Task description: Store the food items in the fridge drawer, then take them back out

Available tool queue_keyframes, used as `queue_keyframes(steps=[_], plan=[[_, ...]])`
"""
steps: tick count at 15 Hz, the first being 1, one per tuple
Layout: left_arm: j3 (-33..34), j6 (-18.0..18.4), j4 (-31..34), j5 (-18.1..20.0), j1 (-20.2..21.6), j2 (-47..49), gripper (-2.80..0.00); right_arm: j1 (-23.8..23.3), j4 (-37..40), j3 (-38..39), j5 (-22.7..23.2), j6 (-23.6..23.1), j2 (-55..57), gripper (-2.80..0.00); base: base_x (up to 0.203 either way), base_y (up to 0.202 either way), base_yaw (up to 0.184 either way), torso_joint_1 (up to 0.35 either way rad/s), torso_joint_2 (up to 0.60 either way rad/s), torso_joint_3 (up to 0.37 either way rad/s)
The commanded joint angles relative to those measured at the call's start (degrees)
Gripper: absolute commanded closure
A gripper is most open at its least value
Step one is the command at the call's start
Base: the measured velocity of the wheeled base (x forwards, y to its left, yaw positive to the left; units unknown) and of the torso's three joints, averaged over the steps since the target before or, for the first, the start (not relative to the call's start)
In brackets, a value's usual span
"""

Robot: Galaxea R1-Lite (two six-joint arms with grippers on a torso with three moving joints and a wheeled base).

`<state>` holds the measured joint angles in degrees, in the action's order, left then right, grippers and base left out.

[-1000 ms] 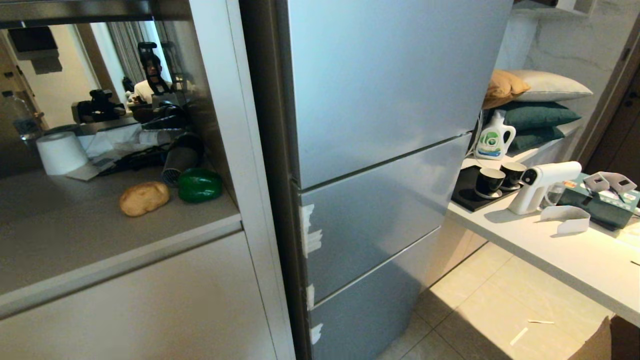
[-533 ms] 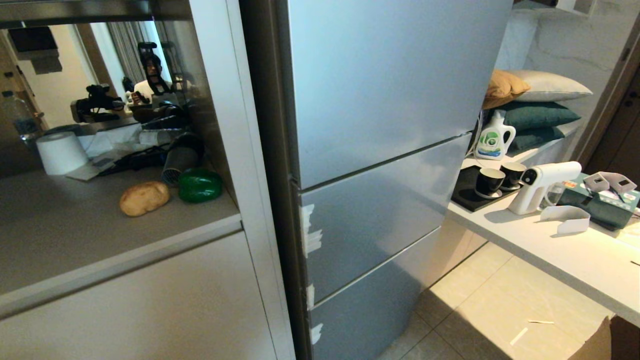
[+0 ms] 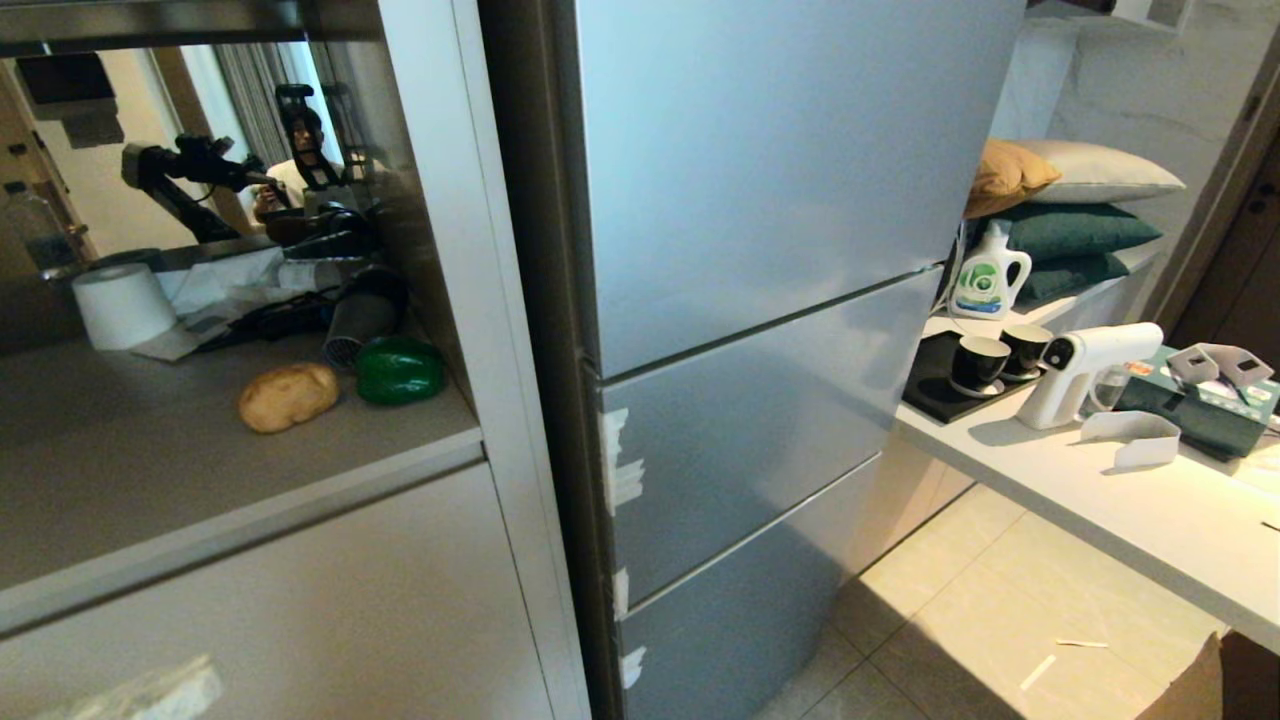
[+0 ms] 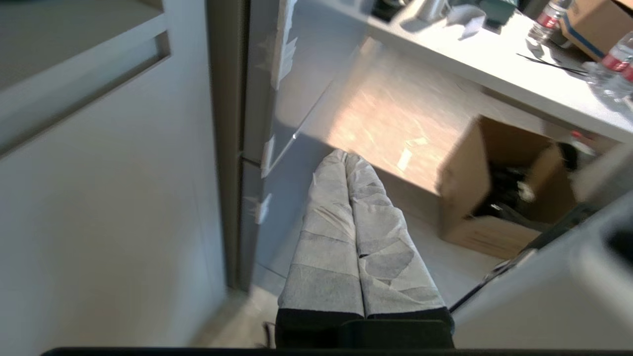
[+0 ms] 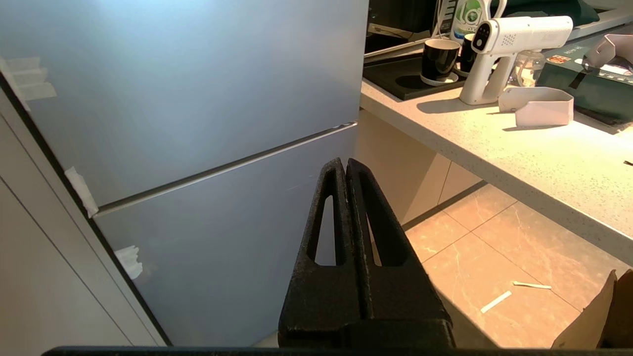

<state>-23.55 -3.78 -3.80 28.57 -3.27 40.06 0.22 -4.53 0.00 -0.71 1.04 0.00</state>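
Observation:
A tan potato [image 3: 288,396] and a dark green bell pepper [image 3: 400,371] lie side by side on the grey shelf [image 3: 150,470] left of the silver fridge [image 3: 780,150]. Below the fridge's tall door are two silver drawer fronts, a middle one [image 3: 740,430] and a lower one [image 3: 730,600]; both are pushed in, so the clear bin is hidden. My left gripper [image 4: 345,155], its fingers wrapped in white tape, is shut and empty, low in front of the beige cabinet door. My right gripper [image 5: 345,162], black, is shut and empty before the lower fridge fronts.
A white paper roll [image 3: 122,305] and a grey dryer [image 3: 360,320] sit behind the food, before a mirrored back wall. A beige cabinet door [image 3: 300,600] lies below. To the right, a counter [image 3: 1150,520] holds cups [image 3: 980,362] and a spray gun [image 3: 1085,370]. A cardboard box [image 4: 499,193] stands on the floor.
In the mirror the reflected left arm has swung upward. A pale blur has come in at the bottom left edge of the head view. Food and fridge fronts have not moved.

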Motion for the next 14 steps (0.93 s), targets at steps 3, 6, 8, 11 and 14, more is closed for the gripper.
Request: queue_keyframes(steps=[3,6,8,11,14], plan=[[-4.64,1.53,-18.92,-7.11,-5.11,31.35,0.0,0.04,-0.04,1.76,0.0,0.11,-0.09,0.0,0.0,0.0,0.0,0.0,0.0,0.0],[-5.01,2.85,-34.01,-20.07,-14.86,40.25,0.0,0.04,-0.04,1.76,0.0,0.11,-0.09,0.0,0.0,0.0,0.0,0.0,0.0,0.0],[-4.92,2.93,-36.41,-24.61,-20.08,41.74,0.0,0.04,-0.03,1.76,0.0,0.11,-0.09,0.0,0.0,0.0,0.0,0.0,0.0,0.0],[-5.81,2.48,-40.35,-30.3,-24.22,46.57,0.0,0.04,-0.04,1.76,0.0,0.11,-0.09,0.0,0.0,0.0,0.0,0.0,0.0,0.0],[-6.25,2.31,-48.48,-33.68,-25.48,53.81,0.0,0.04,-0.04,1.76,0.0,0.11,-0.09,0.0,0.0,0.0,0.0,0.0,0.0,0.0]])
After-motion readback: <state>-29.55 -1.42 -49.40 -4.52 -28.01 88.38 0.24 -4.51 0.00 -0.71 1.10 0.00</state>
